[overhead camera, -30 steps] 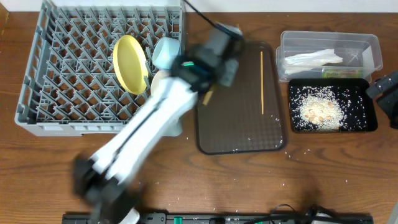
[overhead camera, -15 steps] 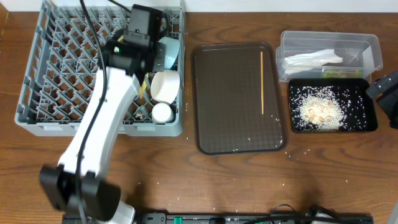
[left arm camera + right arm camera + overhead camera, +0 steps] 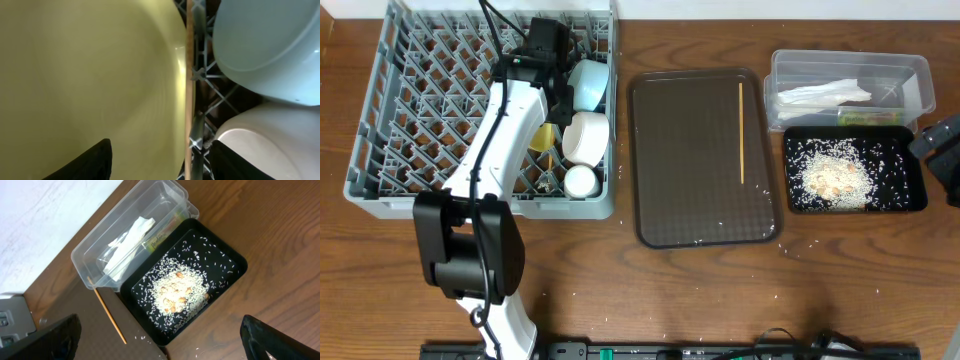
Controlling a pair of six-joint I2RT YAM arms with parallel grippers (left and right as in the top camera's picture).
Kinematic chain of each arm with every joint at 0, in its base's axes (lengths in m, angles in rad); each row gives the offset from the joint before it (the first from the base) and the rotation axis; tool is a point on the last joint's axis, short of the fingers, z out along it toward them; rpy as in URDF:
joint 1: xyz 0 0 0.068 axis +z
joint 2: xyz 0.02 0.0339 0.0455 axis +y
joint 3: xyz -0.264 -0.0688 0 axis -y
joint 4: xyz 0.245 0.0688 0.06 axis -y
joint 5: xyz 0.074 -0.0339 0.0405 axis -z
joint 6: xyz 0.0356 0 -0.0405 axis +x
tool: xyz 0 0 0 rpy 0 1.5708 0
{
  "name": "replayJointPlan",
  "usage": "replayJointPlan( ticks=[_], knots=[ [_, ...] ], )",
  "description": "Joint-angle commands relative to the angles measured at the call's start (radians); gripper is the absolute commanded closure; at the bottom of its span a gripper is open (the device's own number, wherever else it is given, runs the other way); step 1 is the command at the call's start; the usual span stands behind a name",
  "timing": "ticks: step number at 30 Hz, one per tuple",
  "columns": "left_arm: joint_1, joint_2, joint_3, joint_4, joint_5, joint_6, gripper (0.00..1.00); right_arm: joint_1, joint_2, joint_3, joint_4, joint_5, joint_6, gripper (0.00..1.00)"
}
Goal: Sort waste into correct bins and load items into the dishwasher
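Overhead shows a speckled wooden table point(image 3: 720, 300); left fingers point(image 3: 95, 162) and right fingers point(image 3: 55, 340) spread, holding nothing.

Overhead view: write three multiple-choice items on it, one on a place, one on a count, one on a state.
1. The napkin lies: A on the brown tray; B in the clear tub; C in the black tray.
2. Chopsticks on the brown tray: A one; B two; C three.
3. The black tray is: A bare; B upside down; C strewn with rice.
Answers: B, the tub's walls enclose it; A, a single stick lies there; C, white grains cover its floor.
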Motion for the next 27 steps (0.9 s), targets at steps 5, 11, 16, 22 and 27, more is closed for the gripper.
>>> replayJointPlan(
  ticks=[5,11,16,22,27],
  knots=[
    [0.003,-0.143,0.034,-0.006,0.241,-0.076,0.36,-0.01,-0.001,0.003,-0.001,-0.002,0.011,0.01],
    [-0.017,-0.215,0.034,0.0,0.484,-0.234,0.37,-0.01,-0.001,0.003,-0.001,-0.001,0.011,0.01],
    [-0.102,-0.214,0.034,0.014,0.528,-0.291,0.37,-0.01,-0.001,0.003,-0.001,-0.002,0.011,0.01],
    [-0.241,-0.197,0.032,0.067,0.419,-0.291,0.37,-0.01,-0.001,0.003,-0.001,-0.002,0.011,0.01],
    [-0.327,-0.146,0.032,0.12,0.329,-0.291,0.37,-0.01,-0.001,0.003,-0.001,-0.002,0.011,0.01]
  ],
)
